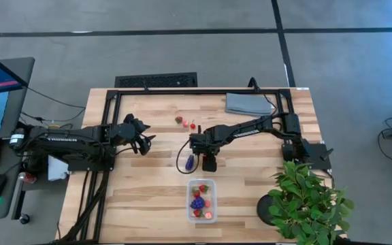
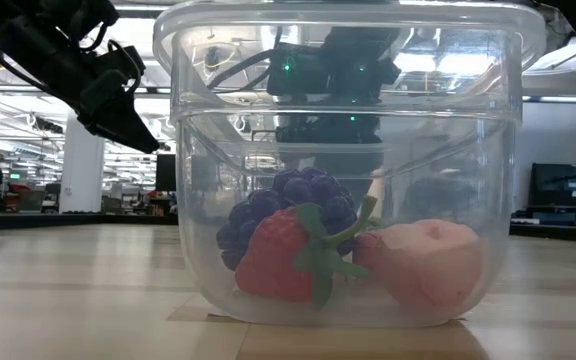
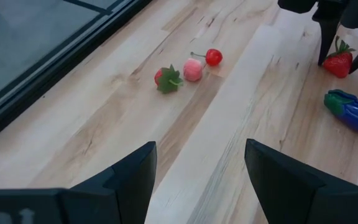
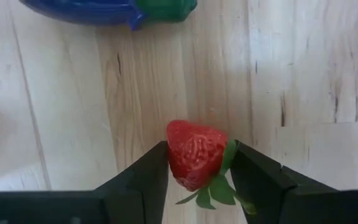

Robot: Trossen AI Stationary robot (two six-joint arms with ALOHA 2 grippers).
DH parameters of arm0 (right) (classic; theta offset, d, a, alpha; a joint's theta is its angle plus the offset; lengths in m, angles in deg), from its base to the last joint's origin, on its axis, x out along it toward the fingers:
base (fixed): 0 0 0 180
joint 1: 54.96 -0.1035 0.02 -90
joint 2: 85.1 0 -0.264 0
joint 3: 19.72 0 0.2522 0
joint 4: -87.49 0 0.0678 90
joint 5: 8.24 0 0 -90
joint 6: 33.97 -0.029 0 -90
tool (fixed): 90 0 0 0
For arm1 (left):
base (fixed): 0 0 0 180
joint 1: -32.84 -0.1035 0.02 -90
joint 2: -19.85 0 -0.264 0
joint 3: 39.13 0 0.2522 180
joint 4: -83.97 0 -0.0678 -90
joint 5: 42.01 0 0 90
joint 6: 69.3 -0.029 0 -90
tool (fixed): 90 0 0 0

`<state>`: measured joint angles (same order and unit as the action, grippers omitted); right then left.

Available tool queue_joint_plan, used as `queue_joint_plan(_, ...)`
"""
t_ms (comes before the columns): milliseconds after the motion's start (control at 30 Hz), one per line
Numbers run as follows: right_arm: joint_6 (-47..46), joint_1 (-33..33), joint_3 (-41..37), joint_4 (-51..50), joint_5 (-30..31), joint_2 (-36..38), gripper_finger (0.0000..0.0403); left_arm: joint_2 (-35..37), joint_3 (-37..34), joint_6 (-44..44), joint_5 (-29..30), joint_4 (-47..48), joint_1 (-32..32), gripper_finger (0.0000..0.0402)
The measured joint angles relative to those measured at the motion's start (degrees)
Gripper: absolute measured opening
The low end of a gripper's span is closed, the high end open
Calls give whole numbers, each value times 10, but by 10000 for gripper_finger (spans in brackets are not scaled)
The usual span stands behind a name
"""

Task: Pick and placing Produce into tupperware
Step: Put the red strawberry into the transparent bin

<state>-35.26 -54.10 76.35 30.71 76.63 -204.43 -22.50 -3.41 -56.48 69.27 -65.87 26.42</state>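
Clear rectangular plastic tupperware (image 2: 348, 160) holds several fruits, right gripper (image 4: 197, 171) pinches a red strawberry (image 4: 194, 152), left gripper (image 3: 197, 180) waits spread, four pieces remain.

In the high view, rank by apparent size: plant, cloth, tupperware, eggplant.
1. plant
2. tupperware
3. cloth
4. eggplant
The cloth and tupperware look fairly close; the tupperware seems slightly larger.

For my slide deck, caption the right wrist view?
Right gripper closing on a strawberry on the table, eggplant beyond.
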Motion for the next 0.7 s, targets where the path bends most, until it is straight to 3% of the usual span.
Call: queue_joint_plan(700, -16, 2, 0, -1, 7, 0, 178, 0, 0, 0, 0, 0, 0, 235)
